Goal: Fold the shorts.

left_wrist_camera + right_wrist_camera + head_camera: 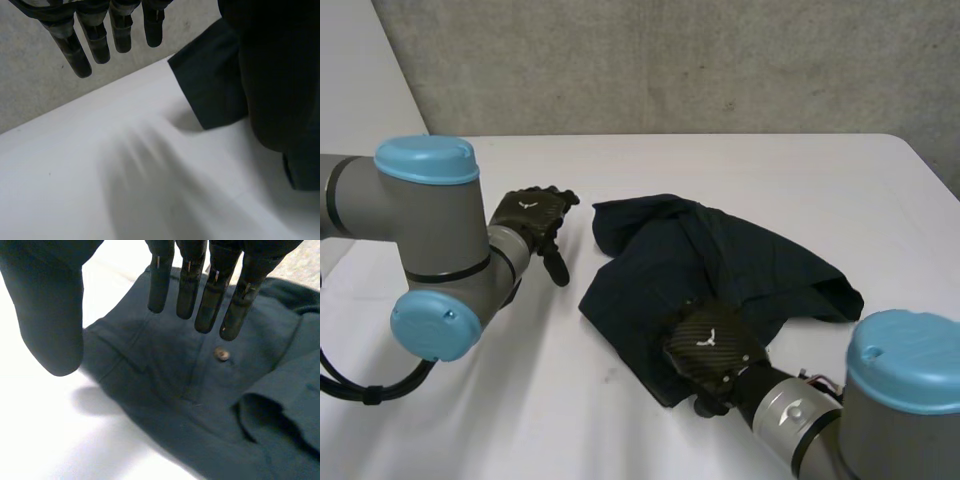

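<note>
Dark shorts rumpled on white table; right hand above; left hand beside

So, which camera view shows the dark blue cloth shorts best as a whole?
The head view: the whole crumpled dark blue cloth shorts lie on the white table, the open right hand over their near edge. The left wrist view shows one corner; the right wrist view shows a close patch with a small round button.

bright, soft, even light
</note>
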`<action>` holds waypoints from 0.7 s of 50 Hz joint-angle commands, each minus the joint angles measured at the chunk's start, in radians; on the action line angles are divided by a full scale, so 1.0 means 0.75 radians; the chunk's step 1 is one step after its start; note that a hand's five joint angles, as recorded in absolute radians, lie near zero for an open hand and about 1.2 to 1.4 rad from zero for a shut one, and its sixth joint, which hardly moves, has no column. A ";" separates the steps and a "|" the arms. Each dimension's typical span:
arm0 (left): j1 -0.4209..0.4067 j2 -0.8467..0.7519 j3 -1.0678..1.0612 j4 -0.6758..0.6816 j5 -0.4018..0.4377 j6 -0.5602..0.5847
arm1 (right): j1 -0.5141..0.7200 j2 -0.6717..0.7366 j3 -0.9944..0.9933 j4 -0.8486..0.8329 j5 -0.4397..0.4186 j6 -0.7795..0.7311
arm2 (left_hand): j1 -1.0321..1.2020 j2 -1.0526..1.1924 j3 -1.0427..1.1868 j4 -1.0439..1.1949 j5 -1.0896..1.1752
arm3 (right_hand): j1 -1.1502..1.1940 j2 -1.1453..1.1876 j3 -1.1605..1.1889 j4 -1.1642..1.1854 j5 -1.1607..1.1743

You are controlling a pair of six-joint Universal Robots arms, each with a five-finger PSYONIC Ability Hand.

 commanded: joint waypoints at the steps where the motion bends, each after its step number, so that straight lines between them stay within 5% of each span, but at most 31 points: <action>1: 0.012 0.006 -0.021 -0.007 -0.009 -0.002 | 0.035 0.128 -0.028 -0.115 0.005 -0.003 | 0.090 0.067 0.068 0.067 0.041 | 0.376 0.280 0.279 0.275 0.305; 11: 0.022 0.147 -0.144 0.007 -0.007 -0.004 | 0.058 0.210 -0.077 -0.158 0.011 -0.005 | 0.090 0.066 0.068 0.067 0.041 | 0.685 0.589 0.588 0.585 0.614; 22: 0.039 0.270 -0.252 0.013 -0.003 -0.006 | 0.058 0.278 -0.132 -0.163 0.019 -0.019 | 0.082 0.059 0.061 0.059 0.033 | 0.638 0.542 0.541 0.538 0.567; 25: 0.045 0.295 -0.273 0.019 -0.001 -0.006 | 0.058 0.280 -0.138 -0.165 0.023 -0.017 | 0.082 0.059 0.061 0.059 0.033 | 0.837 0.741 0.740 0.736 0.766; 27: 0.049 0.315 -0.287 0.031 -0.001 -0.006 | 0.058 0.282 -0.149 -0.165 0.036 -0.017 | 0.082 0.059 0.061 0.059 0.033 | 1.285 1.189 1.188 1.185 1.214; 35: 0.075 0.383 -0.312 0.044 -0.003 -0.004 | 0.088 0.274 -0.290 -0.105 0.091 -0.048 | 0.074 0.051 0.053 0.051 0.025 | 1.286 1.191 1.189 1.186 1.216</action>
